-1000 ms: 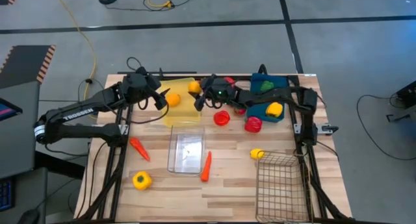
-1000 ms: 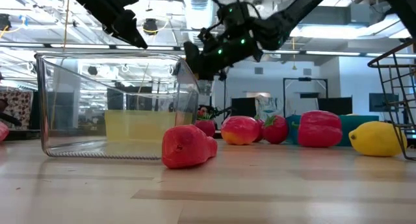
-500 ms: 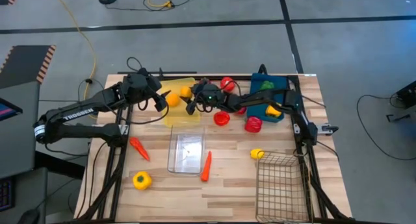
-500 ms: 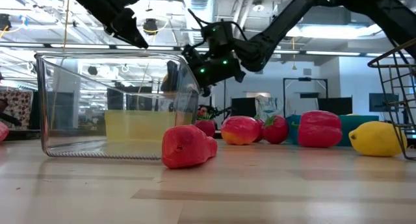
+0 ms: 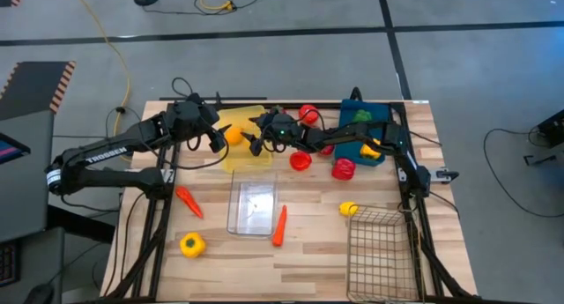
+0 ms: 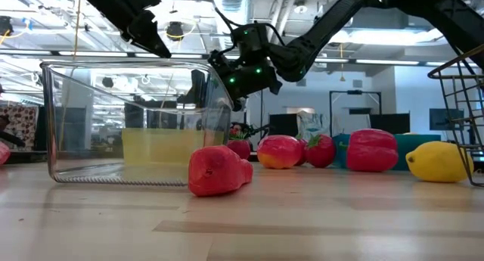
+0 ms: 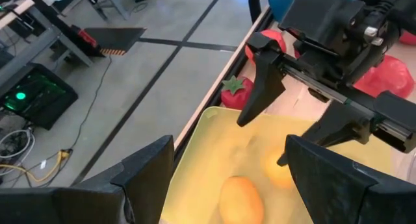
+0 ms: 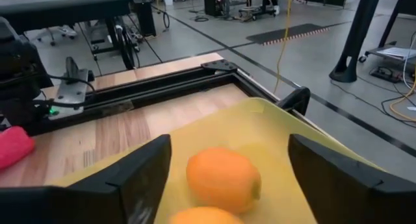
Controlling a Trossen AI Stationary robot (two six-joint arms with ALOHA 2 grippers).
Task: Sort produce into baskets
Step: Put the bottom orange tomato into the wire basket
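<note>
The translucent yellow bin [image 5: 245, 152] stands at the table's far middle. Two orange fruits [image 8: 224, 178] [image 8: 205, 216] lie on its floor, side by side; in the left wrist view they show as two orange fruits [image 7: 240, 198] [image 7: 276, 169]. My right gripper [image 5: 256, 139] hangs open just over the bin, reaching in from the right, its fingers [image 7: 260, 81] apart above the fruits and touching nothing. My left gripper [image 5: 214, 137] hovers open over the bin's left edge, with nothing between its fingers.
The blue bin [image 5: 352, 132], far right, holds a green pepper [image 5: 361, 116] and a yellow one [image 5: 371, 149]. Red produce [image 5: 300, 160] [image 5: 343, 169] lies between the bins. Nearer are the clear bin [image 5: 253, 205], two carrots [image 5: 189, 201] [image 5: 280, 225], a lemon [image 5: 349, 209], a yellow pepper [image 5: 192, 244] and the wire basket [image 5: 381, 251].
My right gripper has carried an orange fruit toward the table's left and down over the yellow bin, then opened and let it go. The fruit now lies in the bin beside the other one.
</note>
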